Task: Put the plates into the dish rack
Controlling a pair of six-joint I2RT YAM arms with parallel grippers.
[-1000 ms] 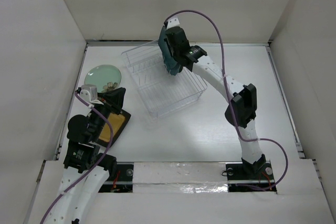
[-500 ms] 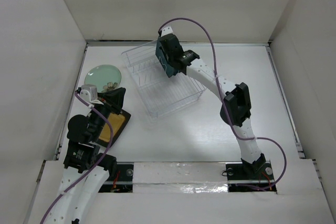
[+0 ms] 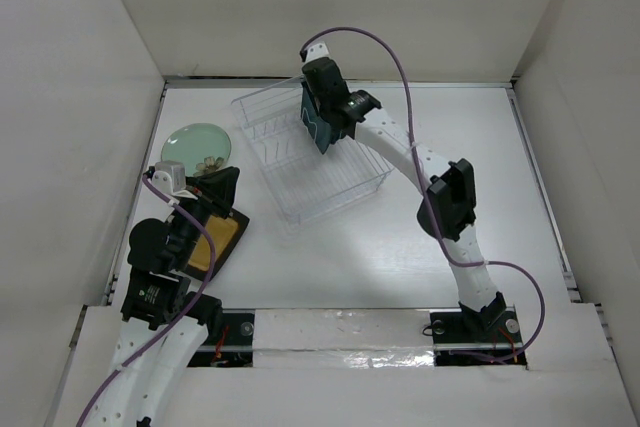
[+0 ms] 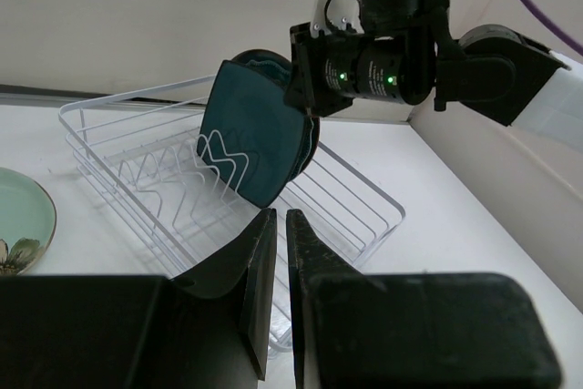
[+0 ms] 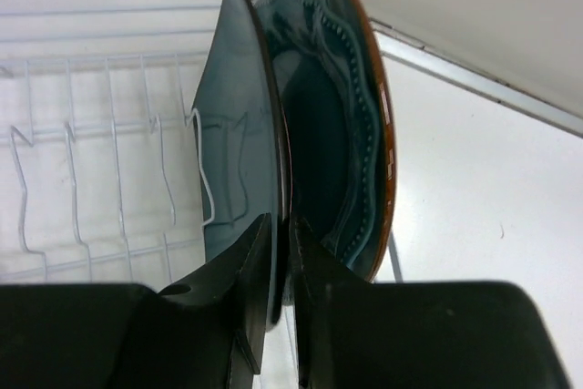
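Note:
My right gripper (image 3: 319, 125) is shut on the near edge of the square dark teal plate (image 5: 237, 134), which it holds upright among the tines at the far end of the clear dish rack (image 3: 320, 182). Just behind it the scalloped round dark teal plate (image 5: 342, 116) stands in the rack. Both plates also show in the left wrist view (image 4: 255, 143). My left gripper (image 3: 222, 185) is shut and empty, above the far edge of the mustard-yellow square plate (image 3: 222, 242). The pale mint green plate (image 3: 195, 145) lies flat left of the rack. I see no other teal plate.
The rack sits slanted at the table's back middle, its near rows of tines (image 5: 91, 179) bare. White walls enclose the table on three sides. The right arm's purple cable (image 3: 400, 57) loops above the rack.
My right arm has carried the square teal plate slightly to the left and lowered it into the rack next to the scalloped plate. The left arm has not moved.

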